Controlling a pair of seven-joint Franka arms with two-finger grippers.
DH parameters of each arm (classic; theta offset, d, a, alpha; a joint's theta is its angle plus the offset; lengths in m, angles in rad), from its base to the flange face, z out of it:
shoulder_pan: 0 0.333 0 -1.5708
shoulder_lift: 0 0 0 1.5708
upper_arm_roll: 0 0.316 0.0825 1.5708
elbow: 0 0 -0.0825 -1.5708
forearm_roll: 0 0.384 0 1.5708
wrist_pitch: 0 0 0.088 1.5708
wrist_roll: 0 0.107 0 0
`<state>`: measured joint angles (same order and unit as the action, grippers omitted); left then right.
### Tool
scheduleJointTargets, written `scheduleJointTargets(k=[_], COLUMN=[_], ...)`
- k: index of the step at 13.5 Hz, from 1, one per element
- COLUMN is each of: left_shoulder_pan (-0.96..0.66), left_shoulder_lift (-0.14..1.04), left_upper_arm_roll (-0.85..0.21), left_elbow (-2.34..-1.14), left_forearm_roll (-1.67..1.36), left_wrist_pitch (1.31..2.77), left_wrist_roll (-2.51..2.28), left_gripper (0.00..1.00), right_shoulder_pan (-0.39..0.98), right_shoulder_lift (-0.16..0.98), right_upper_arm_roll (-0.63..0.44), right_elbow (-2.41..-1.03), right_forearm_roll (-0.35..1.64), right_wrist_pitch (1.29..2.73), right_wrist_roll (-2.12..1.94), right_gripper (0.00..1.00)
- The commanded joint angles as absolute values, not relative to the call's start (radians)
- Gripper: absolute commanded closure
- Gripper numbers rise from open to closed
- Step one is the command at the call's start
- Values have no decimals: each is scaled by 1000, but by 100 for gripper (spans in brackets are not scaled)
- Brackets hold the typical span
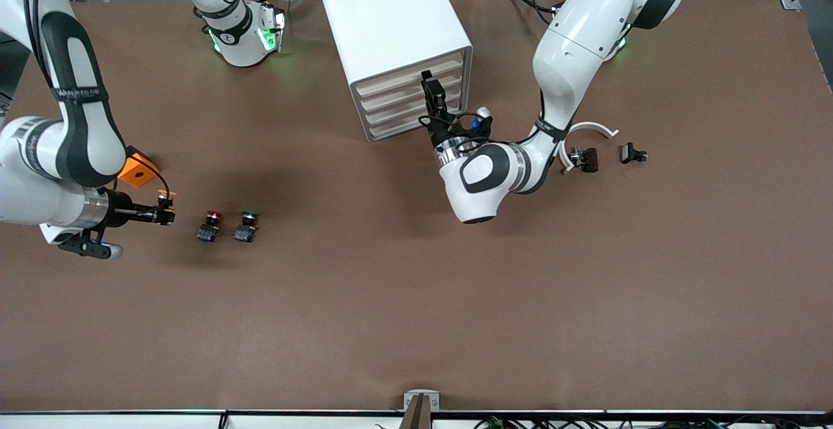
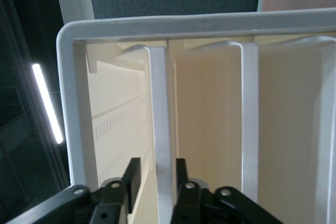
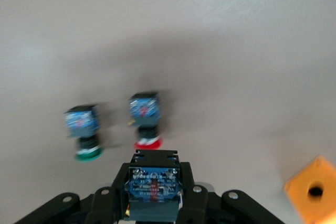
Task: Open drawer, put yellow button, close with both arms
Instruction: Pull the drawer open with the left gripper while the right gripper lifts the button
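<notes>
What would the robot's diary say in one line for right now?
left gripper: fingers straddle top drawer edge, drawer closed | right gripper: shut on yellow button, beside red button

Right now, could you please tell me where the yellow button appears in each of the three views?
Front view: the yellow button sits in the right gripper, beside the red button.
Right wrist view: the yellow button is clamped between the gripper's fingers, base toward the camera.
Left wrist view: not in it.
Shared landmark: the red button.
</notes>
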<state>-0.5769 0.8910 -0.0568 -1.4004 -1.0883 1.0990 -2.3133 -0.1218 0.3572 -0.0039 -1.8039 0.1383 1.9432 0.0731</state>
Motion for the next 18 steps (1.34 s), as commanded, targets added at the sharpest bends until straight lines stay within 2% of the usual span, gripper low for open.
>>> scheduleJointTargets(k=[1,2,3,8,13,15,18], left_shoulder_pan=[-586,-586,-584,-568,-508,-482,-436], left_shoulder_lift=[884,884,885,885,877,873,873], left_upper_arm_roll=[-51,-51,-51,-45,-43,-37,-35], left_elbow=[-1410,-1410,-1410,-1408,-1407,-1405,-1404], left_forearm_roll=[-1095,-1095,-1095,-1094,-1078,-1049,-1032], left_wrist_pitch=[1086,1086,1086,1086,1083,1083,1083], left_wrist_roll=[-2324,-2324,-2321,-2318,-2319,-2321,-2321], left_gripper=[86,95,100,100,100,100,100], right_shoulder_pan=[-34,-11,12,116,271,285,320], right_shoulder_lift=[304,293,282,203,170,178,181], right_upper_arm_roll=[-5,-5,-6,-5,-8,-8,-8], right_elbow=[-1801,-1799,-1790,-1657,-1582,-1540,-1540], right_forearm_roll=[175,199,212,212,203,203,199], right_wrist_pitch=[1882,1862,1836,1631,1597,1557,1580], right_wrist_roll=[280,352,412,713,1038,1095,1111], right_gripper=[100,100,100,100,100,100,100])
